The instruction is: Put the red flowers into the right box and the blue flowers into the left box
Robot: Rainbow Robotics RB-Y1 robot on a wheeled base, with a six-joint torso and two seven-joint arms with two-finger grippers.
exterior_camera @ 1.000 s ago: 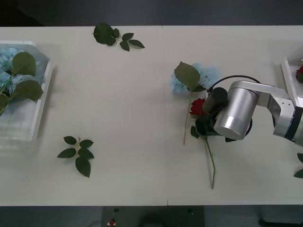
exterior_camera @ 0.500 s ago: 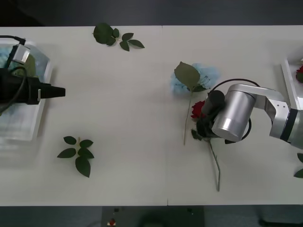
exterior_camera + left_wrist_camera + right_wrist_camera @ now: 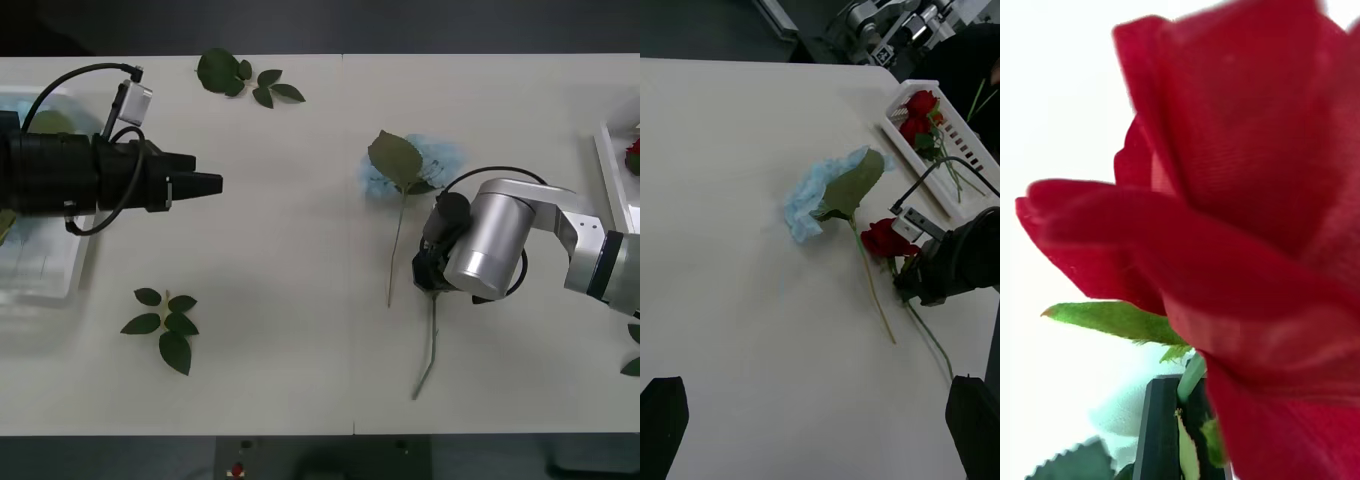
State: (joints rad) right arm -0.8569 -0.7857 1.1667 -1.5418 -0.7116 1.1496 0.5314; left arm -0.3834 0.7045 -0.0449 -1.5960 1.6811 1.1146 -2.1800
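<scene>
The right gripper is clamping a red rose by its stem, just beside the blue flower. The left gripper, apparently spread wide, is hovering over bare table well left of it.

Desk bare between left end effector and blue flower. Just beyond the flower: red rose, right end effector, apparently gripping its stem.

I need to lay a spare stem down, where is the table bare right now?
Bare table lies between the left tool and the blue flower, and along the near edge beside the leaf sprig. It is crowded around the right tool, gripping the red flower.
</scene>
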